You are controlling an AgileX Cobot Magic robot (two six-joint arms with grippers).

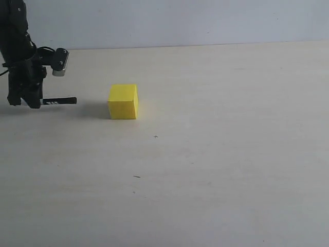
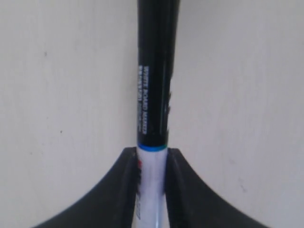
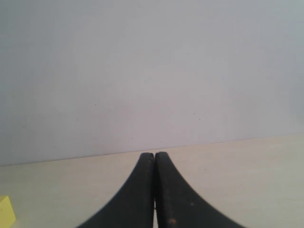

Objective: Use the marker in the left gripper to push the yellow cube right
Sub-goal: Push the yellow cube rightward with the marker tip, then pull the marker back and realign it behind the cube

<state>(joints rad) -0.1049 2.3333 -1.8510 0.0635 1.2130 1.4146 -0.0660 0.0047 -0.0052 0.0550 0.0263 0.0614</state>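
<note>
- The left gripper hangs low over the pale wooden table at the exterior view's far left. Its black fingers are clamped on the marker.
- The marker lies level, its black end pointing toward 3 o'clock.
- The yellow cube sits flat on the table at 3 o'clock from the marker's tip. It is near the tip but apart from it, and a strip of bare tabletop shadowed by the cube separates the two.
- A small silver-grey camera block rides on the arm at 1 o'clock from the fingers.
- Two tiny dark specks mark the wood at about 5 o'clock from the cube, one near it and one farther off.
- A plain grey-white wall closes the table's far edge at 12 o'clock.
- In the left wrist view, the left gripper has both fingers pinching the marker's white barrel just behind a thin blue ring. The black half carries white print.
- In the right wrist view, the right gripper has its fingertips pressed together with nothing seen between them. It faces the wall, with a corner of the yellow cube at the frame's edge.
</note>
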